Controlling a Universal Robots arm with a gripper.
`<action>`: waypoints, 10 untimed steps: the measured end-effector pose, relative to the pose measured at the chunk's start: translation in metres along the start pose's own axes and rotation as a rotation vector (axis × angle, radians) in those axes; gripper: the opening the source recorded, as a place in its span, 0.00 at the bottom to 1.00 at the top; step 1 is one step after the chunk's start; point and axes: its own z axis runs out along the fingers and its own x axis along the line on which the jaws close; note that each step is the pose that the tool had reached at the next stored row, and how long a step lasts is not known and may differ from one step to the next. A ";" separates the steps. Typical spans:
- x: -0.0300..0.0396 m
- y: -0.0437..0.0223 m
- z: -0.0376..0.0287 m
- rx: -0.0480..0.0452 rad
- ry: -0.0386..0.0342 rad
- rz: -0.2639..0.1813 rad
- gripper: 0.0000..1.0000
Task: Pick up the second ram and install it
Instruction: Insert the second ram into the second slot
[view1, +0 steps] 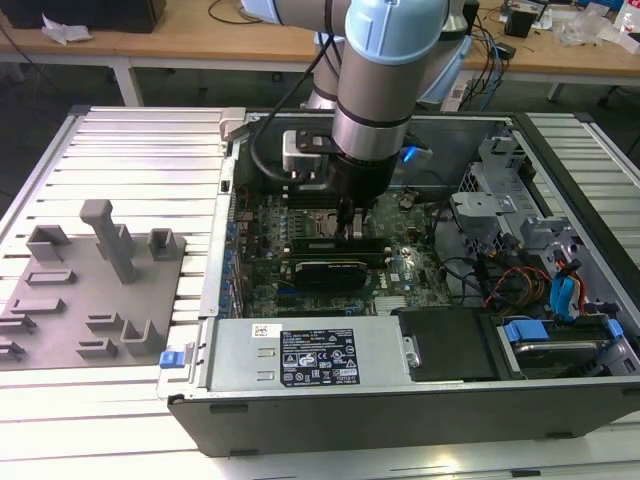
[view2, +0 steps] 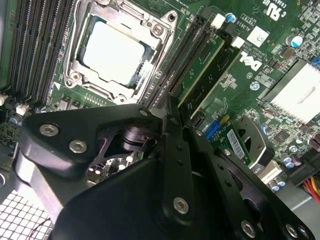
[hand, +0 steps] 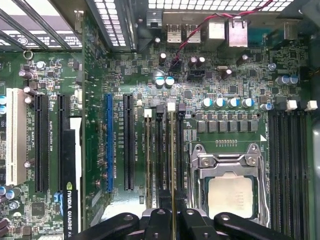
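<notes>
First wrist view: my gripper (hand: 173, 216) is clamped on the ram (hand: 173, 165) over its slot (install step), needs straight-down pressure.

exterior view high overhead, both wrist views close on motherboard (hand: 225, 100)

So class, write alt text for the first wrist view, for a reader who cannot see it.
Seen edge-on, a thin memory stick stands in a long black slot beside the processor socket, with the robot's black hand shut on its near end. Around them spreads a green motherboard with more slots, a blue one among them.
</notes>
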 end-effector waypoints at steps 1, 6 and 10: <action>-0.0003 -0.0001 0.0003 0.0000 0.0002 -0.001 0.14; -0.0004 -0.0003 0.0032 0.0000 0.0001 -0.002 0.14; -0.0008 -0.0003 0.0049 -0.0001 0.0002 -0.002 0.14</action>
